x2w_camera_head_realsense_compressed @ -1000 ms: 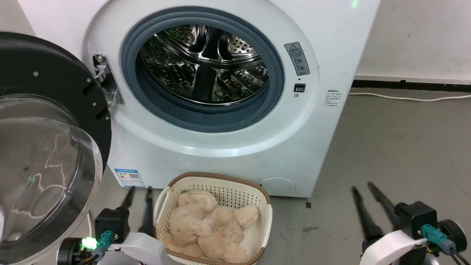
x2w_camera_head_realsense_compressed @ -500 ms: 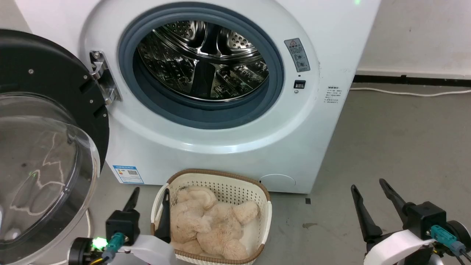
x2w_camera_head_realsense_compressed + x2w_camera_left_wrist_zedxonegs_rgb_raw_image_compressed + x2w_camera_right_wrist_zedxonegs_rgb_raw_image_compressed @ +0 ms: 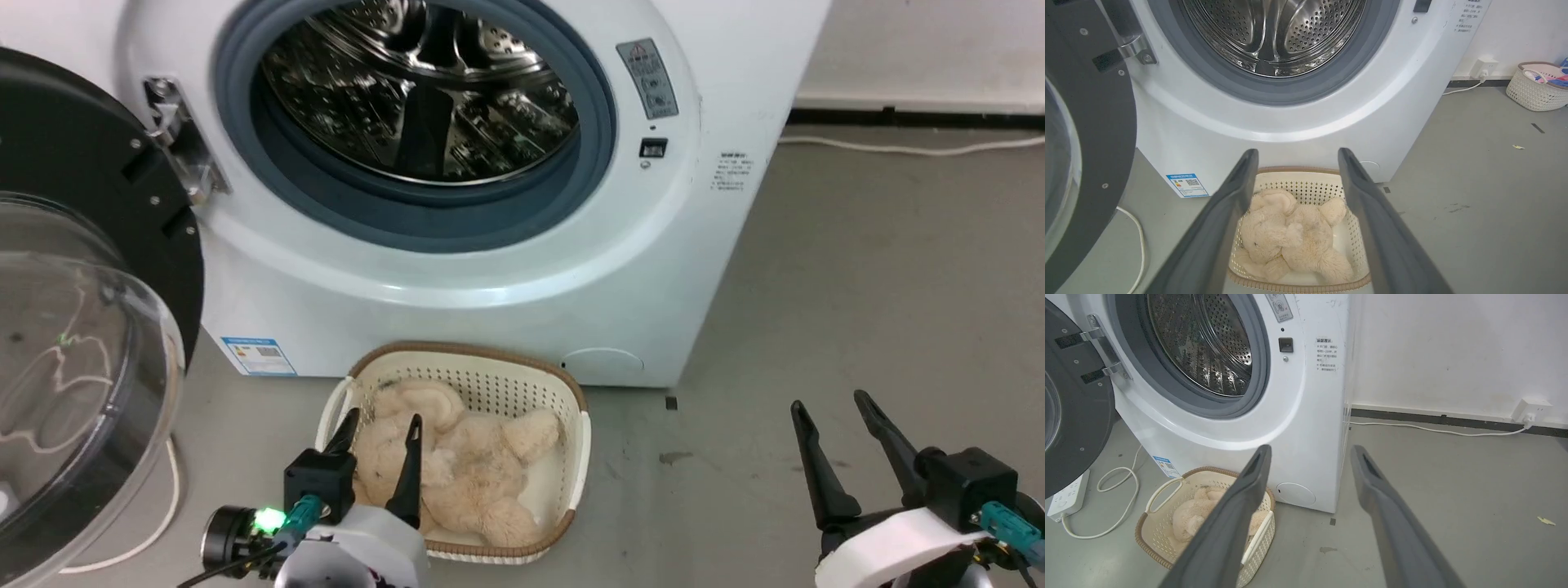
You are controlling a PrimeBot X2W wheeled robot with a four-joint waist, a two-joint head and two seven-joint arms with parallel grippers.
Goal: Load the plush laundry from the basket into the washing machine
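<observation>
The cream-beige plush laundry (image 3: 469, 478) (image 3: 1294, 239) (image 3: 1188, 516) lies in the cream perforated basket (image 3: 506, 388) (image 3: 1306, 181) (image 3: 1167, 488) on the floor, right before the white washing machine (image 3: 457, 278) (image 3: 1290, 122) (image 3: 1306, 416). Its door (image 3: 73, 327) hangs swung out at the left, and the steel drum (image 3: 416, 90) holds nothing. My left gripper (image 3: 384, 425) (image 3: 1295, 153) is open, hovering above the basket's near left part, over the plush. Off to the right, my right gripper (image 3: 829, 404) (image 3: 1308, 451) stands open above bare floor.
A white cable (image 3: 898, 149) runs along the wall base behind the washer's right side. A white power strip (image 3: 1067, 498) and cord (image 3: 1114, 490) lie on the floor under the open door. A second basket (image 3: 1537, 85) with clothes stands far right by the wall.
The head view has tilted down and the picture has shifted. My left gripper has swung right, from beside the basket's left rim to over the plush. The right gripper has barely moved.
</observation>
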